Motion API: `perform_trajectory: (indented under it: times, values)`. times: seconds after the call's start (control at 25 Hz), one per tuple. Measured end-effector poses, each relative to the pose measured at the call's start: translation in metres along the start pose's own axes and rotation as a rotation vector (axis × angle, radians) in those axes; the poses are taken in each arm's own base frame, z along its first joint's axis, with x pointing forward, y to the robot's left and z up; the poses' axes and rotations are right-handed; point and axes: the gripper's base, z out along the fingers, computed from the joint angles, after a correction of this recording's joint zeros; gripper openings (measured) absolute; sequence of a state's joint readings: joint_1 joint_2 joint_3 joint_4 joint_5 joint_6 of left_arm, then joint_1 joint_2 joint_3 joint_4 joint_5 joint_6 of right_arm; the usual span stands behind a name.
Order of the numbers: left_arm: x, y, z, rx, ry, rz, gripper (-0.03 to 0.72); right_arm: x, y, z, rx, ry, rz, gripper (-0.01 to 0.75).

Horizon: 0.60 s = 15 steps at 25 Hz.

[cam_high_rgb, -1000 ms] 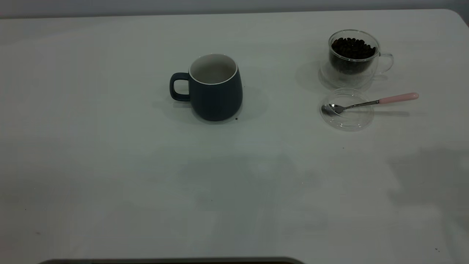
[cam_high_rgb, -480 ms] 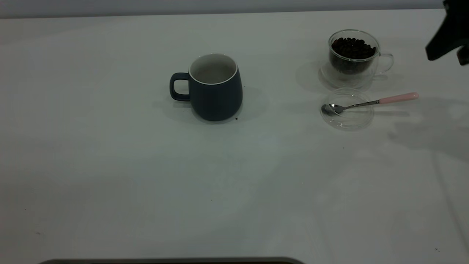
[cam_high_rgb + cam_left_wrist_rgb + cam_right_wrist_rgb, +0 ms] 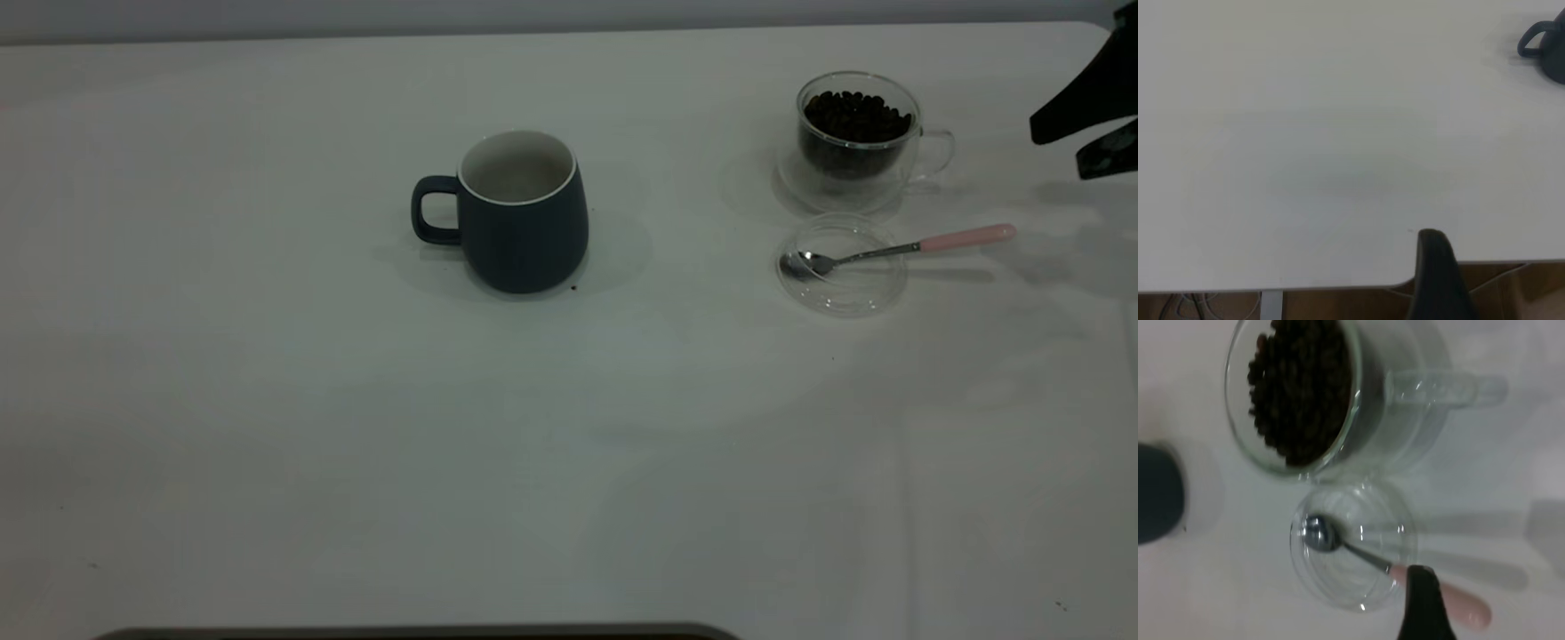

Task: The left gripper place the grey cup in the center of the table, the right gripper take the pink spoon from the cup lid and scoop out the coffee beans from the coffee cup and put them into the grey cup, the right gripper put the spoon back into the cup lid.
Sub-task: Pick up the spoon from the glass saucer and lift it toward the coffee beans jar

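Right gripper (image 3: 1092, 133) cut off at frame edge

A dark grey cup (image 3: 523, 213) with a pale inside is seen upright at upper centre, handle leftward. At upper right, a glass coffee cup (image 3: 858, 133) holds coffee beans (image 3: 857, 116). Just below, a pink spoon (image 3: 898, 250) is laid with its bowl in the clear cup lid (image 3: 842, 265).

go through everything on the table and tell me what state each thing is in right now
grey cup: upright, empty, mid-table.
coffee cup: upright, full of beans, lid off.
cup lid: flat on table, holding the spoon bowl.
pink spoon: resting, ungripped.
right gripper: raised at the table's right edge, fingers open.
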<state>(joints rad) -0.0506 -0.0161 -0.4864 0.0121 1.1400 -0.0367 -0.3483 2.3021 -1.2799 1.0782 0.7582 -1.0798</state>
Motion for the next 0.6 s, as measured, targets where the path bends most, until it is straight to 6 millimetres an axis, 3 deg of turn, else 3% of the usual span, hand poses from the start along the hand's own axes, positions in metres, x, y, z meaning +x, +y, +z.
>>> perform_trajectory:
  times: [0.24, 0.6]
  values:
    - [0.0, 0.0, 0.0, 0.0, 0.0, 0.0, 0.513, 0.015, -0.031, 0.021, -0.064, 0.023, 0.071, 0.562]
    - [0.0, 0.0, 0.0, 0.0, -0.001, 0.0, 0.513, 0.033, -0.044, 0.049, -0.143, 0.033, 0.1, 0.562]
